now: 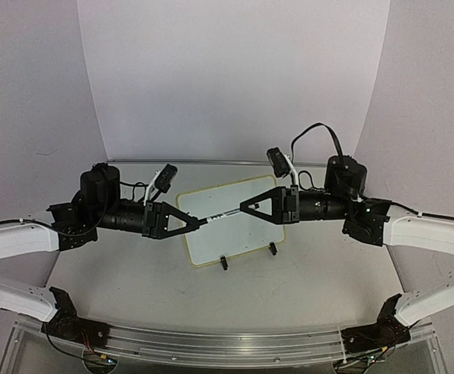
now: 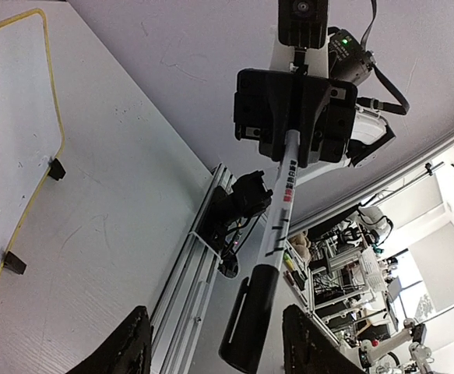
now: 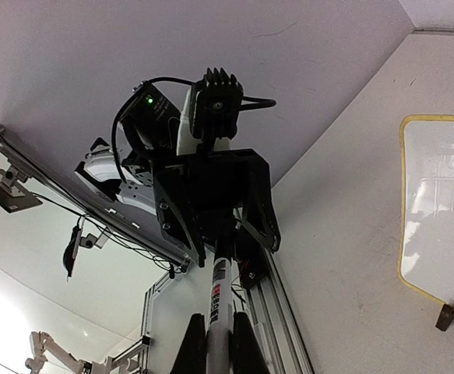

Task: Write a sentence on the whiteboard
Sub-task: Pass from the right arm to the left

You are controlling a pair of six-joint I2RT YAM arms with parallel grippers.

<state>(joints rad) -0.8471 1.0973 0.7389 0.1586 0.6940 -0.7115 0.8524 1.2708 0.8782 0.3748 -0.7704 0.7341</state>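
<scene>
The whiteboard [image 1: 246,234] lies tilted at the table's middle, with a yellow rim and two black clip feet; no sentence shows on its face. A white marker [image 1: 223,216] with a black cap [image 2: 250,319] hangs level above the board between the two grippers. My right gripper [image 3: 215,343] is shut on the marker's barrel [image 3: 220,312]. My left gripper [image 2: 219,343] faces it, open, its fingers [image 2: 125,347] standing on either side of the cap with gaps on both sides. In the top view the left gripper [image 1: 199,222] and right gripper [image 1: 246,207] point at each other.
White walls enclose the table at the back and sides. An aluminium rail [image 1: 227,343] runs along the near edge with the arm bases. The board's clip feet [image 1: 224,263] stick out toward the front.
</scene>
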